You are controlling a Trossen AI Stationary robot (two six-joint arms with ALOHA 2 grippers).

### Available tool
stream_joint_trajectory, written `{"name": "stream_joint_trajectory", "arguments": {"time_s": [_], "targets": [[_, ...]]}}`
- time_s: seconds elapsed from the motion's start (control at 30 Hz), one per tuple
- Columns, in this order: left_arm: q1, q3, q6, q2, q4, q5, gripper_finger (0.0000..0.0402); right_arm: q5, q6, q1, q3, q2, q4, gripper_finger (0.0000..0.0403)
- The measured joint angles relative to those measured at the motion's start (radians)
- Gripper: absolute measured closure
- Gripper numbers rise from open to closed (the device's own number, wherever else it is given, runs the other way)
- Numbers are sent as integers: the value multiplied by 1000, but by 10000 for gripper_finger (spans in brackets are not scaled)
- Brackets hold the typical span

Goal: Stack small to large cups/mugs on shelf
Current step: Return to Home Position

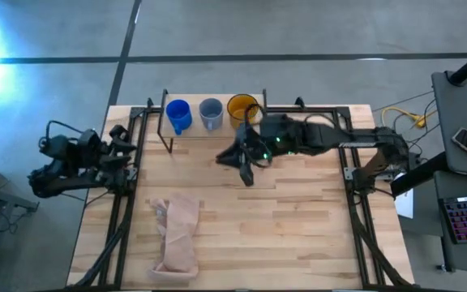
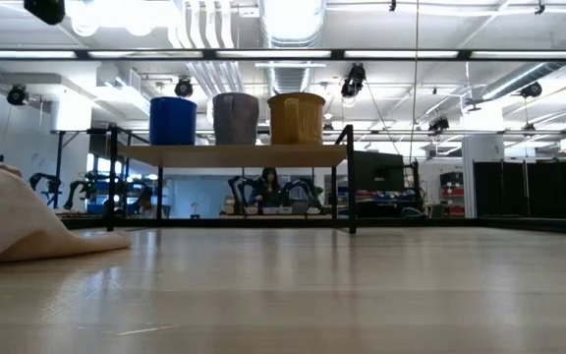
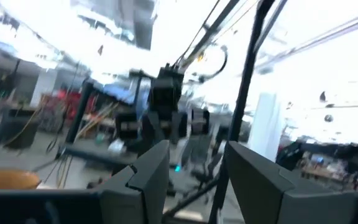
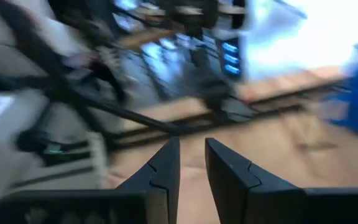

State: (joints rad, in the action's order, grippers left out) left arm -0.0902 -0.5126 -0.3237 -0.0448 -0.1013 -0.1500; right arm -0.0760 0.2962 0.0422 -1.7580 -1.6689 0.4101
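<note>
Shelf (image 2: 234,154): blue mug (image 1: 177,114), grey-blue mug (image 1: 211,113), yellow mug (image 1: 240,107), in a row.
R gripper (image 4: 192,142) just in front of shelf, fingers slightly apart; L gripper (image 3: 197,146) well left of shelf, spread.

Count of items, high view. We count three mugs in a row at 12 o'clock: one blue mug (image 1: 177,115), one grey-blue mug (image 1: 211,113) and one yellow-orange mug (image 1: 242,108). We count one shelf (image 2: 234,155), one worktop (image 1: 298,227) and one tan bag (image 1: 178,234) at 7 o'clock. We count two arms, at 9 and 3 o'clock, carrying one left tool (image 3: 196,149) and one right tool (image 4: 191,142).
</note>
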Motion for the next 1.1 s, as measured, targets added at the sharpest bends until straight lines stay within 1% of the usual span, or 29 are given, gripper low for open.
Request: {"name": "stream_joint_trajectory", "arguments": {"time_s": [0.07,0.13,0.2,0.33,0.43,0.57,0.73,0.8,0.9,1.0,1.1], "targets": [[0,54,-2,16,70,-3,256,-47,15,0,112,32,-133,334],[0,96,-4,15,103,-18,256,-54,35,1,214,74,-192,334],[0,112,-4,12,120,-48,256,-40,57,-1,315,129,-270,333],[0,153,-2,-14,115,-94,256,-25,46,-2,517,279,-476,328],[0,183,-3,-5,102,-102,256,-24,42,0,678,388,-587,326],[0,221,-18,17,45,-105,256,27,45,-3,869,511,-695,327],[0,236,-38,12,28,-107,256,51,87,-22,1058,635,-772,332],[0,249,-55,15,-15,-107,256,54,104,-26,1122,672,-813,333],[0,255,-87,18,-50,-107,256,59,116,-29,1200,723,-865,330],[0,259,-109,16,-92,-105,256,80,127,-30,1265,761,-868,326],[0,258,-115,17,-129,-78,256,100,150,-31,1323,799,-875,325]]}}
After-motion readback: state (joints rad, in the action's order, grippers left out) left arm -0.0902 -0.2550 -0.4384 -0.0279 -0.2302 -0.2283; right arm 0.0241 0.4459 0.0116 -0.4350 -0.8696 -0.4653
